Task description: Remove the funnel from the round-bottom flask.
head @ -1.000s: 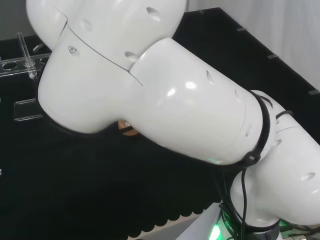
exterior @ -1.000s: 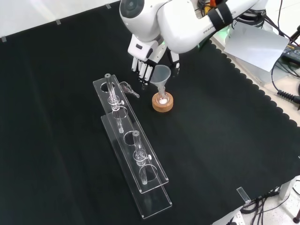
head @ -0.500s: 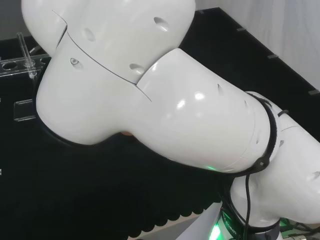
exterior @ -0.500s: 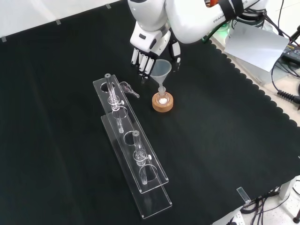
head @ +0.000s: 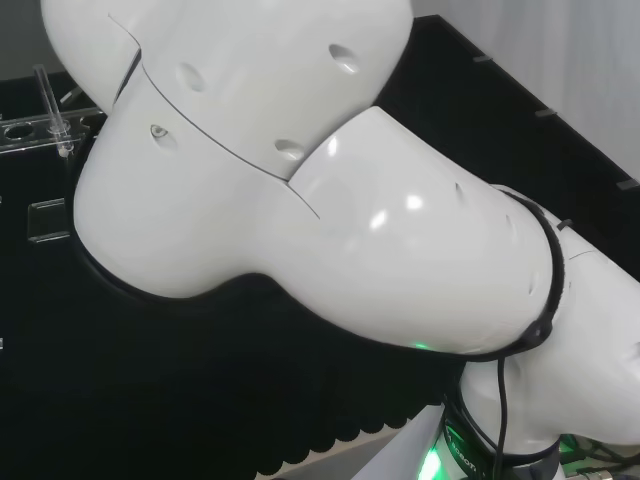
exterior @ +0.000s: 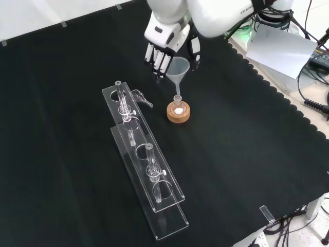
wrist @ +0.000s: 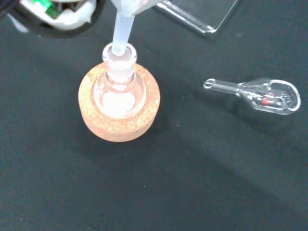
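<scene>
hand (exterior: 165, 45) grips funnel (exterior: 178, 69); stem tip hidden in flask (wrist: 117, 91) neck

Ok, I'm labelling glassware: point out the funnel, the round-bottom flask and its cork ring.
funnel (exterior: 177, 68), front view, cone wall.
round-bottom flask (wrist: 118, 96), wrist view, bulb.
cork ring (wrist: 119, 127), wrist view, top face.

Funnel: translucent white plastic funnel (exterior: 178, 69), upright, stem tip at flask mouth.
Flask: clear glass round-bottom flask (wrist: 118, 90), upright on cork ring stand (wrist: 120, 122).
</scene>
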